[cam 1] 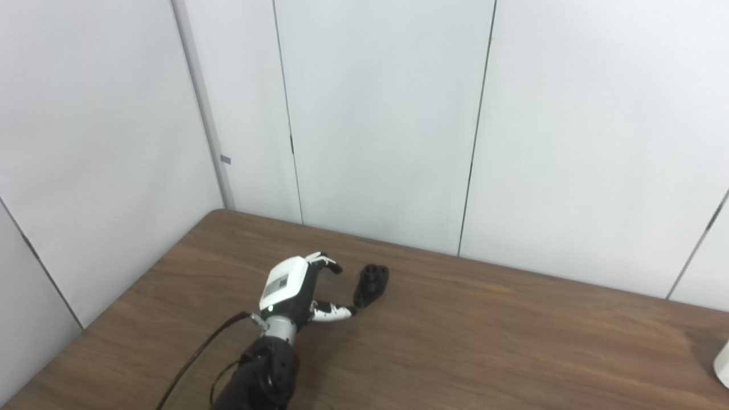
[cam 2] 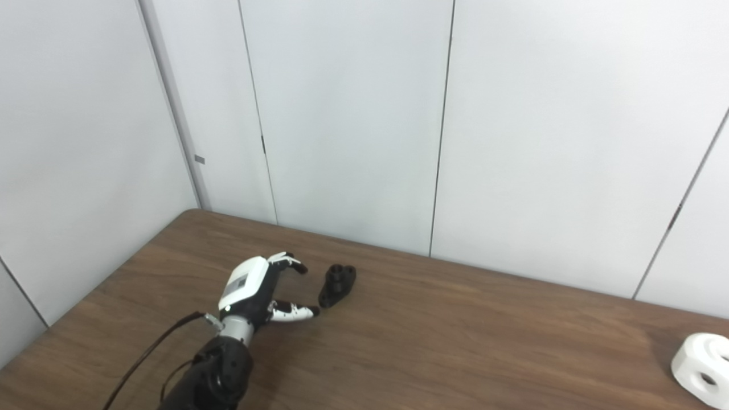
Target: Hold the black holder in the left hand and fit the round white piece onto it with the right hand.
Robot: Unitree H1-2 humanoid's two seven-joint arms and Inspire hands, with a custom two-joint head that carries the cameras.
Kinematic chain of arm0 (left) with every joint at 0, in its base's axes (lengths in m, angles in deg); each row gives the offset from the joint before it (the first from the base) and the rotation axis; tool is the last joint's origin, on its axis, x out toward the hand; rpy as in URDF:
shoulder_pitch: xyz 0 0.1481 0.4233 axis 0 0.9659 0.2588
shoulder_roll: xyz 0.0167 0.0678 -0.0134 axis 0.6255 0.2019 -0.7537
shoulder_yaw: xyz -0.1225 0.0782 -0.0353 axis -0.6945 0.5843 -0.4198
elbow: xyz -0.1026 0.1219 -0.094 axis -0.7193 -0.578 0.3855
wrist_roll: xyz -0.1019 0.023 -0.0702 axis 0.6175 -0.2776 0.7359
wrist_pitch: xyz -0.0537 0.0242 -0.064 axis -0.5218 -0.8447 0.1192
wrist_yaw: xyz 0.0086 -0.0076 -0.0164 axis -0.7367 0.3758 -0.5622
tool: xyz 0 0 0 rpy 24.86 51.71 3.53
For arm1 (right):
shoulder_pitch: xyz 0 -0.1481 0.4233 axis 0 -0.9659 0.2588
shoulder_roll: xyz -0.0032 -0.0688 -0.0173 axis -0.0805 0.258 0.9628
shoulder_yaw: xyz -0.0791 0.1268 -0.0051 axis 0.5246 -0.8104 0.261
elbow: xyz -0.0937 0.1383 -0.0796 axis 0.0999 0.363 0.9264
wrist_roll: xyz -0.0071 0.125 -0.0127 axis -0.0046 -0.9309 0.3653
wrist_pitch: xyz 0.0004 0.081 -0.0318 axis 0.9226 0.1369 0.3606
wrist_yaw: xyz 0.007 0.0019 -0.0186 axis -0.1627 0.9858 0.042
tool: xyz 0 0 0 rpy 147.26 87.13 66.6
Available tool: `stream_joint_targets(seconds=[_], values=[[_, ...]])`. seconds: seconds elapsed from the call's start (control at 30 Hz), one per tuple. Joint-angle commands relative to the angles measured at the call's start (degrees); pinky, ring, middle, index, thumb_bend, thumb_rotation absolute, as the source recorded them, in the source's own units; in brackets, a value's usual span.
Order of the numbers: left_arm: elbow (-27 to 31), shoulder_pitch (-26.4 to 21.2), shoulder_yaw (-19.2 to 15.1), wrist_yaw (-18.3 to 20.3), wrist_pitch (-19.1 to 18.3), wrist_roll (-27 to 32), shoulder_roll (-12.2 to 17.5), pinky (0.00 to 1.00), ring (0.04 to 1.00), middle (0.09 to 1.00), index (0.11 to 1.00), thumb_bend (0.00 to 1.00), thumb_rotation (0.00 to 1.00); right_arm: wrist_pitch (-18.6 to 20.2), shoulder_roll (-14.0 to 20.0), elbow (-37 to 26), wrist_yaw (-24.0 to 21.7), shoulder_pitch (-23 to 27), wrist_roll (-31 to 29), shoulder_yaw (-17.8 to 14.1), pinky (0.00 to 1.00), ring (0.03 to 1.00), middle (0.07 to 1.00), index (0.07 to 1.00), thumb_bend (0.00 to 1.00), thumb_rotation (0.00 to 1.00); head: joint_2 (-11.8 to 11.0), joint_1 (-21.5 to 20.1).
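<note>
1. The wall panels (cam 1: pixel 376 114) behind the work are smooth, pale grey and flat, split by thin dark vertical seams; a small grey tab sits on one upright strip at the left.

2. The tabletop (cam 2: pixel 455 341) is dark brown with a wood-grain pattern running along its length, a matt surface and a rounded far-left corner.

3. The left arm (cam 1: pixel 256 376) comes in from the bottom edge, black and rounded at the forearm, with a thin dark cable looping beside it and a short metallic wrist section.

4. The left hand (cam 1: pixel 296 290) has a glossy white back plate with a grey rectangular patch, and black-and-white fingers (cam 1: pixel 327 262). It is spread open and holds nothing: the fingers curl forward at the top, the thumb (cam 1: pixel 333 311) reaches out below, with a wide gap between them facing the holder. The thumb tip lies just beside the holder's near end; whether it touches cannot be told.

5. The round white piece (cam 2: pixel 701 367) lies on the tabletop at the far right, well apart from the hand. It is a chunky, smooth, matt white block with rounded edges and round holes through it. In the left eye view only a sliver shows at the frame edge.

6. The black holder (cam 2: pixel 337 285) lies on the tabletop just right of the open hand, a small matt black elongated body with round sockets on its upper part.
</note>
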Motion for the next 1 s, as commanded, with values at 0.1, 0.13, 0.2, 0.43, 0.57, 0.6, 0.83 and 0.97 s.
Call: stream_joint_targets(seconds=[0.1, 0.13, 0.2, 0.43, 0.57, 0.6, 0.83, 0.97], values=[[-0.48, -4.35, 0.84, -0.03, -4.71, -1.4, -0.99, 1.0, 0.949, 0.96, 0.879, 0.97, 0.3, -0.68, 0.01, -1.72, 0.46, -0.08, -0.29, -0.16, 0.66, 0.822, 0.84, 0.837, 0.3, 0.74, 0.06, -0.13], [-0.83, -4.61, 0.98, -0.13, -5.3, -1.51, -1.26, 0.98, 0.956, 0.972, 0.895, 0.99, 0.34, -0.73, 0.01, -1.67, 0.45, -0.07, -0.34, -0.14, 0.66, 0.822, 0.84, 0.838, 0.3, 0.74, 0.06, -0.13], [-2.31, -5.52, 0.12, -0.5, -6.06, -1.7, -3.03, 0.98, 0.966, 0.985, 0.912, 1.0, 0.37, -0.47, -0.11, -1.87, 0.53, -0.14, -0.36, -0.13, 0.66, 0.821, 0.839, 0.837, 0.31, 0.74, 0.06, -0.13], [-10.78, -9.41, -2.64, -5.48, -6.17, -2.74, -8.74, 1.0, 0.986, 1.0, 0.933, 1.0, 0.38, -0.48, -0.31, -1.75, 0.56, 0.21, -0.56, -0.02, 0.68, 0.826, 0.839, 0.835, 0.32, 0.73, 0.06, -0.34], [-16.09, -11.4, -3.46, -10.47, -6.15, -1.89, -11.34, 1.0, 0.998, 1.0, 0.912, 1.0, 0.36, -0.56, -0.37, -2.04, 0.49, 0.01, -0.63, 0.11, 0.67, 0.825, 0.839, 0.835, 0.29, 0.71, 0.07, -0.74], [-18.11, -12.01, -3.48, -12.33, -6.0, -1.43, -12.01, 1.0, 0.999, 1.0, 0.909, 1.0, 0.35, -0.4, -0.4, -2.18, 0.47, -0.08, -0.88, 0.16, 0.67, 0.824, 0.839, 0.834, 0.29, 0.71, 0.11, -0.86], [-24.55, -13.53, -4.01, -18.9, -4.53, 2.49, -14.12, 0.98, 0.97, 0.979, 0.859, 0.93, 0.25, -0.93, -0.88, -2.66, 0.7, -0.99, -0.9, 0.3, 0.66, 0.814, 0.831, 0.825, 0.31, 0.7, 0.76, -1.35], [-25.89, -13.8, -4.39, -21.39, -4.61, 3.72, -14.69, 0.94, 0.969, 0.969, 0.822, 0.94, 0.24, -1.01, -0.89, -2.48, 0.69, -1.08, -0.72, 0.21, 0.65, 0.796, 0.817, 0.814, 0.33, 0.7, 0.86, -1.42]])
